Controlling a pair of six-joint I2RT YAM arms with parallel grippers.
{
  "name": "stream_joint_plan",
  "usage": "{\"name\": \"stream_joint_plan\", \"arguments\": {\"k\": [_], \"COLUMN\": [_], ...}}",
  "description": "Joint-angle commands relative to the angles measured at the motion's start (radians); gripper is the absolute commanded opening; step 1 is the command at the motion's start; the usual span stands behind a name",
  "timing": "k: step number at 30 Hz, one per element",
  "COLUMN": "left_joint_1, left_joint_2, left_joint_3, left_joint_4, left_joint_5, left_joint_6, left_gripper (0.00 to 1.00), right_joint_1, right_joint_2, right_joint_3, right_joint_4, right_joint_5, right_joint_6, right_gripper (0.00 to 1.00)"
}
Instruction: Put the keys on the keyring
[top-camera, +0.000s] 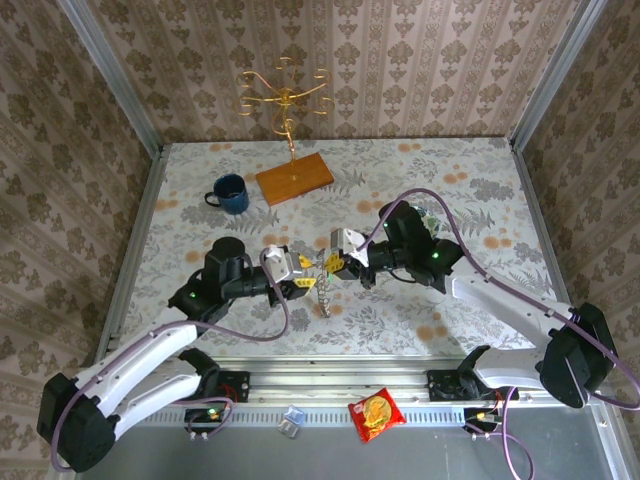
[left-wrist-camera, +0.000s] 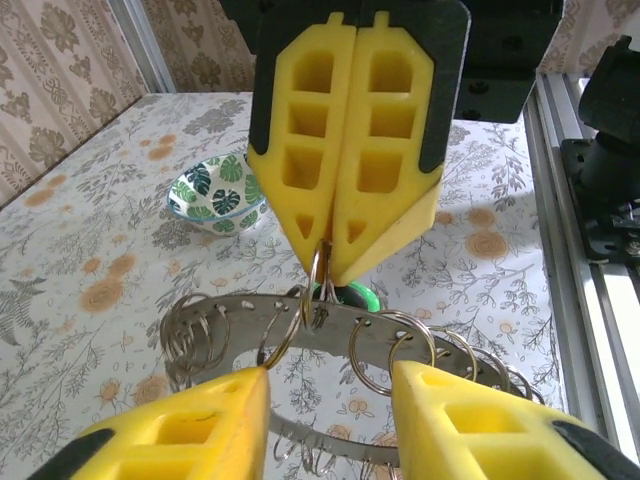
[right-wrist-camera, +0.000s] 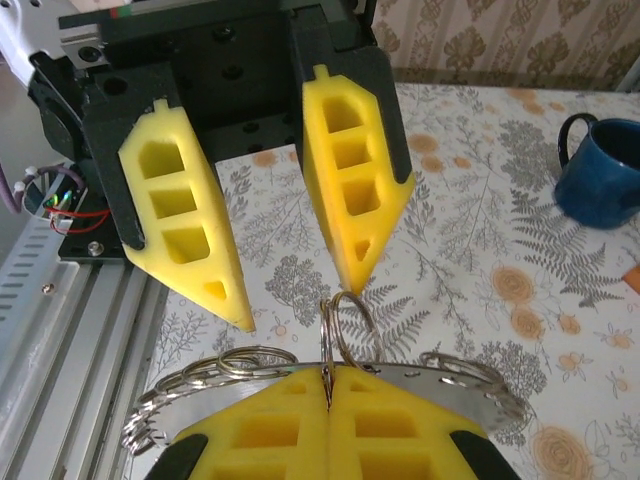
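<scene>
1. Threading stage, by the look: right gripper (left-wrist-camera: 328, 258) pinched shut on the keyring (left-wrist-camera: 316, 285), the loop hanging just below its tips against a flat grey strip (left-wrist-camera: 250, 315) hung with rings.
2. Green key (left-wrist-camera: 352, 296) just behind those tips.
3. Left gripper (left-wrist-camera: 330, 385) jaws apart, empty, facing the loop.
4. Next, probably: grasp the loop with the left gripper and open the right.

At the centre of the left wrist view, the green key (left-wrist-camera: 352, 296) is mostly hidden behind the curved metal strip (left-wrist-camera: 440, 345). The keyring (left-wrist-camera: 312, 300) has its top hidden between the tips of the right gripper (left-wrist-camera: 328, 258). The right edge of the right wrist view cuts the blue mug (right-wrist-camera: 603, 172).
</scene>
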Motion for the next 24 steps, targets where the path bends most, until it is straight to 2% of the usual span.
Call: {"name": "stream_joint_plan", "arguments": {"k": [1,14,22,24], "left_joint_1": [0.007,0.006,0.006,0.007], "left_joint_2": [0.010,0.053,0.054,0.054], "left_joint_3": [0.040,0.057,0.071,0.077], "left_joint_4": [0.014,0.029,0.019,0.012], "left_joint_5": [0.049,0.067,0.074,0.080], "left_joint_6": [0.020,0.016,0.022,0.025], "left_gripper": [0.32,0.28,0.19,0.13], "right_joint_1": [0.015,0.056,0.078,0.083], "right_joint_2": [0.007,0.028,0.047,0.052], "right_joint_3": [0.049,0.100,0.128,0.133], "right_joint_4": [-0.043,-0.109,-0.161,-0.173], "right_joint_5": [0.033,0.080,0.116,0.122], "right_joint_6": [-0.042,-0.083,-0.117,-0.123], "right_gripper": [0.00,0.00,0.00,0.00]}}
